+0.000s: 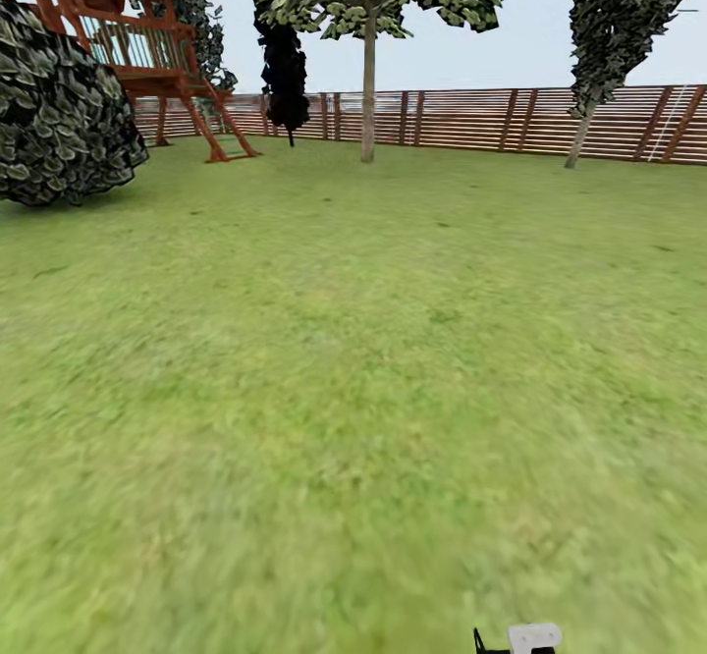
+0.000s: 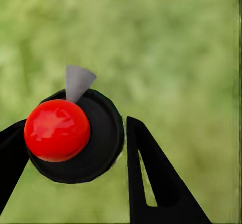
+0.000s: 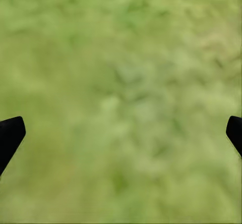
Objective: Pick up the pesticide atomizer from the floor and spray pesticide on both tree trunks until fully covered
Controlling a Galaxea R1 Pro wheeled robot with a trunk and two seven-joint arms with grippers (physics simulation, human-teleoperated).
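Note:
The pesticide atomizer (image 2: 96, 148), a round black body with a glossy red ball top and a grey cone nozzle, sits between the black fingers of my left gripper (image 2: 75, 123), which is shut on it above blurred grass. My right gripper (image 3: 121, 125) is open, its fingertips wide apart over bare grass. Far ahead in the head view, one tree (image 1: 368, 94) has a straight bare trunk and stands before the fence. A second tree (image 1: 581, 134) with a leaning trunk stands at the right.
Open lawn (image 1: 353, 389) stretches to a brown slat fence (image 1: 471, 119). A wooden play structure (image 1: 147, 45) and a large dark bush (image 1: 59, 114) stand at the left, with a black narrow cypress (image 1: 285, 75) beside them. A small white part of the robot (image 1: 533, 637) shows at the lower edge.

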